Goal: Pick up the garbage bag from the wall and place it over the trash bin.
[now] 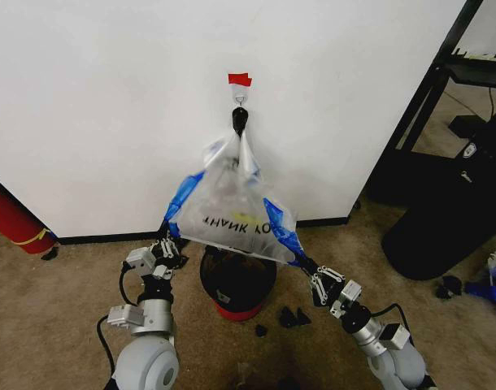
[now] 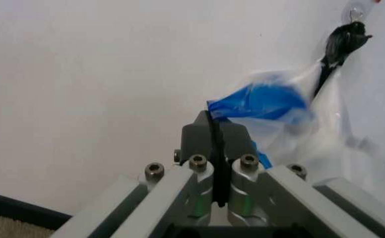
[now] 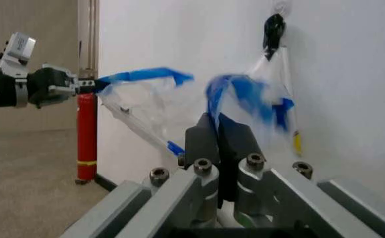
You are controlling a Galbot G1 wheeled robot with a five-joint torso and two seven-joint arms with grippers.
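I have both pincers clamped on the bag (image 1: 232, 213): left pincer (image 1: 168, 235) pinching its left blue edge, right pincer (image 1: 303, 262) its right. The bag's top hangs from the hook (image 1: 240, 99) on the wall (image 1: 110, 106). The bin (image 1: 236, 284) sits directly beneath, between my arms.

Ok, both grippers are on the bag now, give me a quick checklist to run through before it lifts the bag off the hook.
1. Left gripper shut on the garbage bag at a blue patch: ok.
2. Right gripper shut on the opposite blue corner: ok.
3. Bag mouth pulled wide between the two grippers: ok.
4. Bag freed from the hook: not ok, its black-wrapped top hangs there.
5. Trash bin directly below the bag: ok.
6. Bag handles free to slip off the hook: cannot tell.
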